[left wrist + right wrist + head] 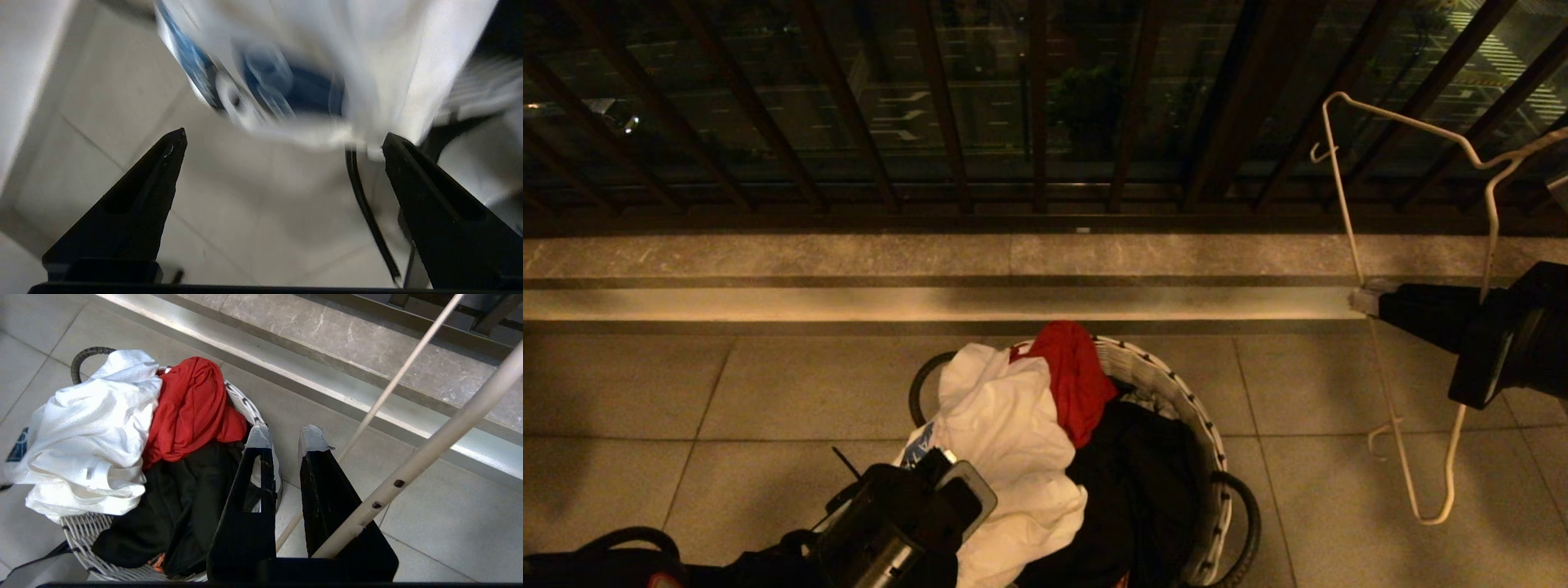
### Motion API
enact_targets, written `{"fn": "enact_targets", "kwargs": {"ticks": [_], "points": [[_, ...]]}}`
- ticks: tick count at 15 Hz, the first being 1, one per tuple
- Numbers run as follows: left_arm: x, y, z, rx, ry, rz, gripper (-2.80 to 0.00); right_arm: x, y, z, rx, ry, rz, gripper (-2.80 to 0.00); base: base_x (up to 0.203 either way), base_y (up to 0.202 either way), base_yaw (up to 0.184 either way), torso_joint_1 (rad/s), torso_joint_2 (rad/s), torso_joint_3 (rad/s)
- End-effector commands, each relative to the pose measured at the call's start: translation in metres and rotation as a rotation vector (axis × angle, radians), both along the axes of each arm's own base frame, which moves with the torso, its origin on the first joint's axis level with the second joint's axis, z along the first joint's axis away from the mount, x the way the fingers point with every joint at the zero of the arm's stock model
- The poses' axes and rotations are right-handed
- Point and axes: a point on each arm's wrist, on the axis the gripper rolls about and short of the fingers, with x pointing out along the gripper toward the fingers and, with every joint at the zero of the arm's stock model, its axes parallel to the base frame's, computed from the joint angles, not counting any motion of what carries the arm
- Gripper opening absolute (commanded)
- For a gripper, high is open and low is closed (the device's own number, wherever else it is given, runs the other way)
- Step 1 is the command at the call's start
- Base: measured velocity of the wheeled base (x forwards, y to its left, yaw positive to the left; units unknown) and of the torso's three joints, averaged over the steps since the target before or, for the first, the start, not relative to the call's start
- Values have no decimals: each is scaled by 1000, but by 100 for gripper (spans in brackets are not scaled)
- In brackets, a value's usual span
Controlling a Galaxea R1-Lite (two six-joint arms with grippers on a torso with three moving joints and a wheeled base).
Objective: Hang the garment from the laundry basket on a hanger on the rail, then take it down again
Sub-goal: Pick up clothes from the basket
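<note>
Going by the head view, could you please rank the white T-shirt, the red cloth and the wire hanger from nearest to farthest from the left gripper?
From the left gripper, low at the basket's left side:
1. white T-shirt, right beside it, draped over the basket's left.
2. red cloth, beyond it, at the basket's far edge.
3. wire hanger, far right, at the right gripper.

The T-shirt [1005,433] is white with a dark blue print that has white marks on it, the cloth [1074,380] next to it is red, and another cloth [1135,482] is black. The basket [1176,384] is white and woven with black handles, and the hanger [1347,220] is thin and white. The floor [727,408] has pale grey tiles, the railing [947,106] is dark brown, and both grippers are black, the right gripper [284,437] with pale grey tips.
</note>
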Motion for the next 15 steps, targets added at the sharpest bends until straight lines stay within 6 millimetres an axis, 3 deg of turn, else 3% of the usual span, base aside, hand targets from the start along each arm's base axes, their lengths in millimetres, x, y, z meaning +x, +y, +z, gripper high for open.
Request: {"fn": "enact_targets", "kwargs": {"ticks": [1,3,6,8,11,15], "points": [[-3,4,-12,39,30,8,0,0,0,0,-1,-1,2,-280,0,0,0,0,0,0],[-4,6,-5,0,9,18,0,1,0,0,-1,-2,1,-280,0,0,0,0,0,0],[-1,-2,42,-205,-66,-19,0,0,0,0,-1,-2,2,-280,0,0,0,0,0,0],[3,-8,52,-291,-71,0,0,1,0,0,-1,0,1,-280,0,0,0,0,0,0],[11,-18,38,-269,-37,37,0,1,0,0,-1,0,1,-280,0,0,0,0,0,0],[22,-33,5,-207,29,63,0,1,-1,0,-1,-2,-8,-280,0,0,0,0,0,0]]}}
